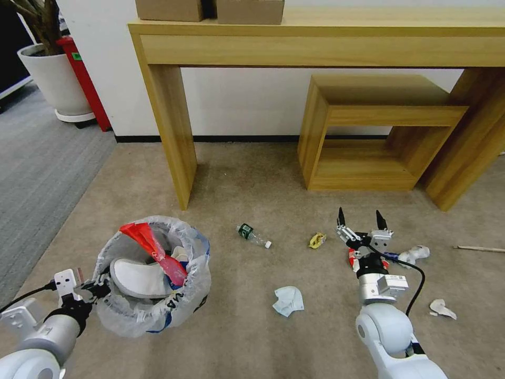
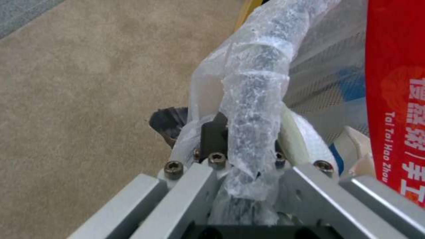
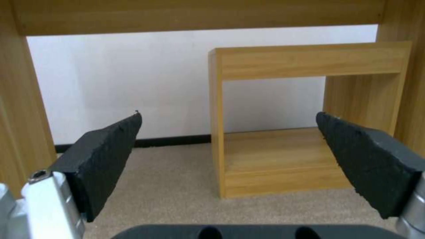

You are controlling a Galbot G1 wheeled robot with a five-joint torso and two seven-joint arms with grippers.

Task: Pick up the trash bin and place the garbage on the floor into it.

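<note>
The trash bin (image 1: 158, 310), lined with a translucent bag, is at the lower left over the beige floor (image 1: 236, 337). My left gripper (image 1: 98, 288) is shut on its near rim; the bag-wrapped rim (image 2: 254, 99) runs between the fingers (image 2: 212, 136). A white slipper (image 1: 138, 277) and a red wrapper (image 1: 152, 245) lie inside; the red wrapper (image 2: 394, 99) looms close in the left wrist view. My right gripper (image 1: 360, 217) (image 3: 229, 116) hangs open over the floor. Garbage lies around: a small plastic bottle (image 1: 253, 235), a yellow scrap (image 1: 317, 240), pale crumpled paper (image 1: 288, 301), white scraps (image 1: 415, 255) (image 1: 442, 308), a thin stick (image 1: 480, 249).
A tall wooden table (image 1: 315, 42) stands against the wall, its leg (image 1: 176, 137) close behind the bin. A low wooden stool (image 1: 379, 131) (image 3: 305, 63) sits beyond the right gripper. A white plant pot (image 1: 52, 79) and grey ribbed carpet (image 1: 37, 173) are at the far left.
</note>
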